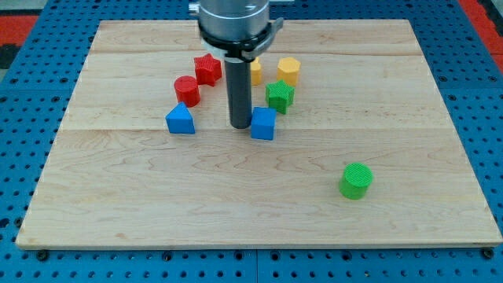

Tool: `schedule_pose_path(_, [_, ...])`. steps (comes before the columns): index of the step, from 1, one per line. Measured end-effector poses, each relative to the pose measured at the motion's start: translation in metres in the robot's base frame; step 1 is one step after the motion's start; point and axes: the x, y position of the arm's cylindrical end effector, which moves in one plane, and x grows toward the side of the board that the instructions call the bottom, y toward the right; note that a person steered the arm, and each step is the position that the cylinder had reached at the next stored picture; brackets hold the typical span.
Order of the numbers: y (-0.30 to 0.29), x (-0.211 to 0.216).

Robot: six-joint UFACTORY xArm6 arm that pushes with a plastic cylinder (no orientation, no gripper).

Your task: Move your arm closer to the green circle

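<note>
The green circle [356, 180] is a short green cylinder standing alone toward the view's lower right of the wooden board [157, 204]. My tip [240, 125] rests on the board near the middle, well to the upper left of the green circle. It stands just left of a blue cube [263, 123] and right of a blue triangular block [181, 119].
Around the rod cluster a green star [279, 96], a yellow hexagon [288, 71], a yellow block [255, 71] partly hidden behind the rod, a red star [207, 69] and a red cylinder [187, 90]. Blue pegboard surrounds the board.
</note>
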Motion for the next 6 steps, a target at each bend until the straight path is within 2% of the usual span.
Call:
schedule_pose_path(1, [0.011,0.0])
schedule_pose_path(2, [-0.013,0.031])
schedule_pose_path(3, [-0.001,0.116])
schedule_pose_path(4, [0.059,0.17])
schedule_pose_path(5, [0.141,0.167])
schedule_pose_path(6, [0.169,0.129])
